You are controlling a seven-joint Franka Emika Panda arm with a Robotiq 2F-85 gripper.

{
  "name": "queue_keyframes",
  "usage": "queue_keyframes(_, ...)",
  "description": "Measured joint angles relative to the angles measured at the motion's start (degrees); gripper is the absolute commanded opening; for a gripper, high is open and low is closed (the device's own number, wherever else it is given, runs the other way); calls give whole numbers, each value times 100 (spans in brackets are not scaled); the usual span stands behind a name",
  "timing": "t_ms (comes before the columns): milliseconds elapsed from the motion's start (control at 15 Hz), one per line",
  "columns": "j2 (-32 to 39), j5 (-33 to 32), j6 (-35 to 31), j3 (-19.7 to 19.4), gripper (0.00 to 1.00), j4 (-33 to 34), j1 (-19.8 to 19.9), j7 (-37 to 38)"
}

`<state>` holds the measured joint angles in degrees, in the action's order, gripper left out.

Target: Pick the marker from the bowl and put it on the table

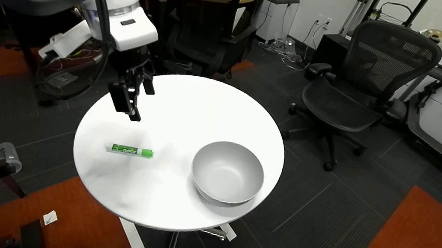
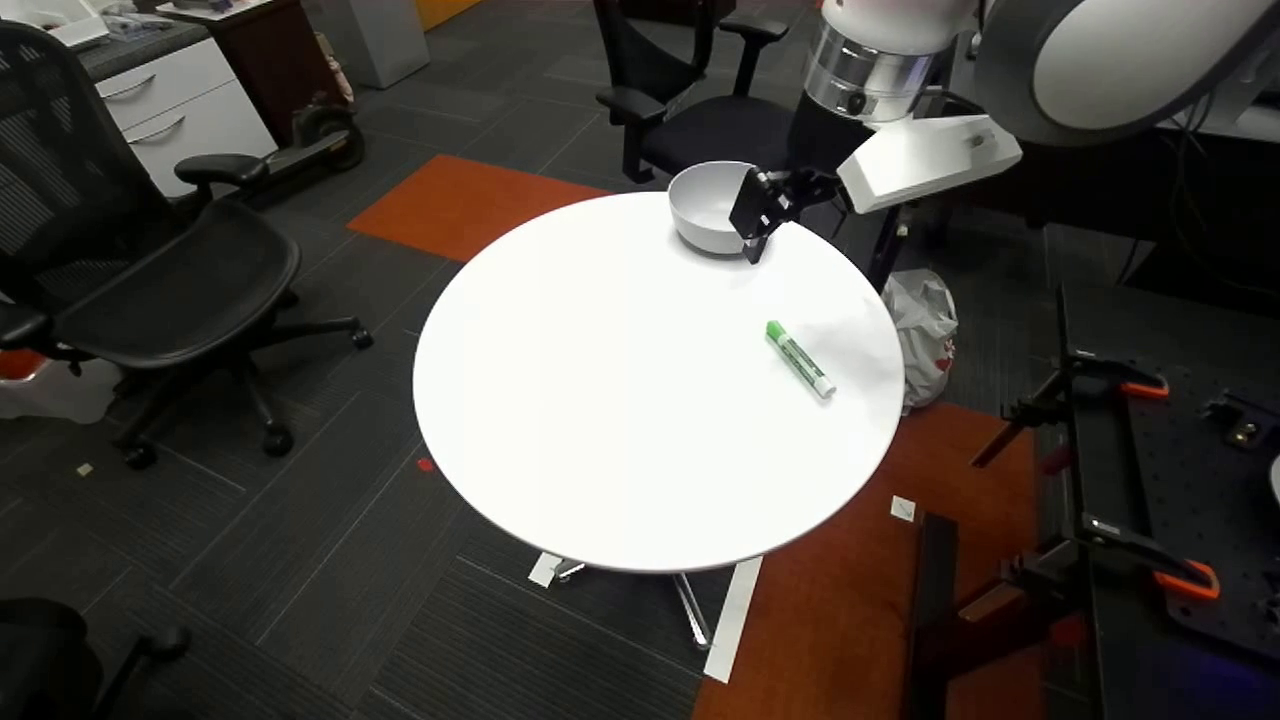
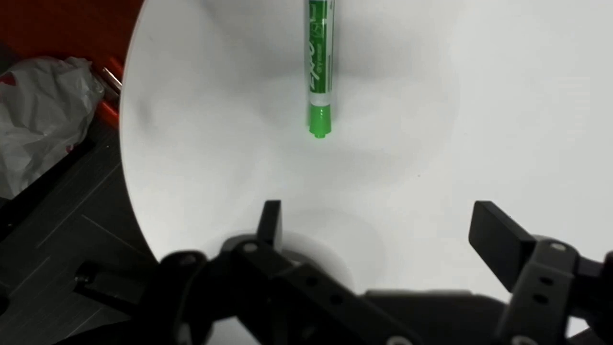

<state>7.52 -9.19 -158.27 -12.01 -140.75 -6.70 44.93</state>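
Looking at this one, the marker [image 1: 130, 150] is lying flat on the bench [image 1: 197, 107], properly outside the bowl [image 1: 228, 170] and well apart from it, so I'd call the job pretty much done bar backing off. Pincer [image 3: 377, 220] is spread wide with nothing in it, hanging above the bench. What the next move hinges on imo: in the wrist view the marker sits out ahead of the fingers [image 3: 271, 218], not between them, with its cap [image 3: 320, 120] end aimed back towards the pincer and the long axis running away from it. That puts it more or less square to the line across the gap, and closer to the finger at that view's left than to the other one. If anyone did want to regrab it, I reckon they'd go forward, shift over a touch and drop down, probably no twist needed. Lifting straight up should miss it easily. As for looks, it's an Expo, slim and straight, bright green cap, whitish collar [image 3: 320, 99], darker green label [image 3: 318, 57] with white lettering, and a pale tail end [image 2: 823, 386] that's cut off in the wrist view but shows in an exterior view, kinda low contrast against the white bench
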Motion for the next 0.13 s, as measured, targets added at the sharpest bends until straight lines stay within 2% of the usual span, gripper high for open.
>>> queue_keyframes(133, -139, 34, 0, 88, 100, -64, 87, -114)
